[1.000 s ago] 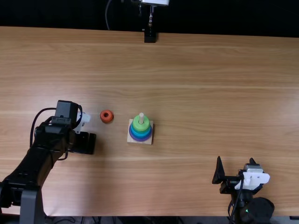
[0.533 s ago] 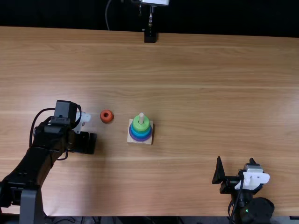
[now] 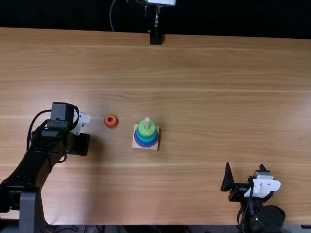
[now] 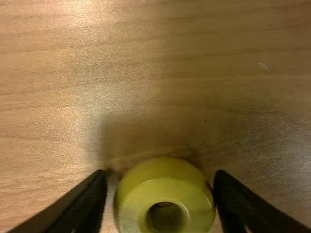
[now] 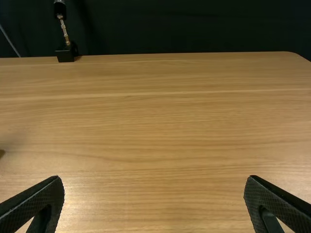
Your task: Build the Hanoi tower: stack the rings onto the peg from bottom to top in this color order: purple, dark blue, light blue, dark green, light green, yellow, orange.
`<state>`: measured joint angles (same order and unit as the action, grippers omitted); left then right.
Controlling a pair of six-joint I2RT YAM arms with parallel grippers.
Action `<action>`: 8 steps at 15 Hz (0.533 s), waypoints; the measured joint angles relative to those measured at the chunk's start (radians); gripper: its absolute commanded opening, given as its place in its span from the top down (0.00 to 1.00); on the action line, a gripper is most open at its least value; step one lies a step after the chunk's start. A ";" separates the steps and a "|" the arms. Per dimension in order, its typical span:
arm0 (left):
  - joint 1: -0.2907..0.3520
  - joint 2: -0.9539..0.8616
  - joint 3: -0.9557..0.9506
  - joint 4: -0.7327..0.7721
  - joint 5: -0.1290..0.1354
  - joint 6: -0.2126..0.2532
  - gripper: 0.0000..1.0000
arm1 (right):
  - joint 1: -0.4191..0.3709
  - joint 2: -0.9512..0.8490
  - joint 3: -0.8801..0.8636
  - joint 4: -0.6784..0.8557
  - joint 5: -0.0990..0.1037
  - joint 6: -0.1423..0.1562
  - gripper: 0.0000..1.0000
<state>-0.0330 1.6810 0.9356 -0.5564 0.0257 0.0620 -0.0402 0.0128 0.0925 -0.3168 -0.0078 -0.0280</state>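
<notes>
My left gripper [image 3: 79, 144] is at the left of the table in the top view. In the left wrist view this gripper [image 4: 161, 175] is shut on the yellow ring [image 4: 166, 182], one finger at each side of it. To its right, a square wooden base [image 3: 137, 145] carries a stack of rings [image 3: 146, 138], purple and blue low down, light blue above, green on top; the peg [image 3: 147, 121] sticks up from it. The orange ring [image 3: 111, 121] lies flat between gripper and base. My right gripper [image 3: 245, 166] stands open at the near right; in its wrist view this gripper [image 5: 154, 180] holds nothing.
A black stand [image 3: 156, 38] is at the middle of the table's far edge. The wooden table [image 3: 214, 97] stretches between the stack and my right arm.
My left gripper has shifted a little left and toward the far side in the top view. The right arm, the orange ring and the stack have stayed where they were.
</notes>
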 measured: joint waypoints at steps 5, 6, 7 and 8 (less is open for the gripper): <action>0.021 0.000 0.000 -0.006 -0.001 0.006 1.00 | 0.000 0.000 0.000 0.000 0.000 0.000 0.00; 0.021 0.000 0.012 -0.031 -0.005 0.005 1.00 | 0.000 0.000 0.000 0.000 0.000 0.000 0.00; 0.021 0.000 0.042 -0.084 -0.011 0.006 1.00 | 0.000 0.000 0.000 0.000 0.000 0.000 0.00; 0.020 0.000 0.085 -0.148 -0.016 0.005 1.00 | 0.000 0.000 0.000 0.000 0.000 0.000 0.00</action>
<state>-0.0132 1.6810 1.0203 -0.7048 0.0097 0.0673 -0.0402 0.0128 0.0925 -0.3168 -0.0074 -0.0280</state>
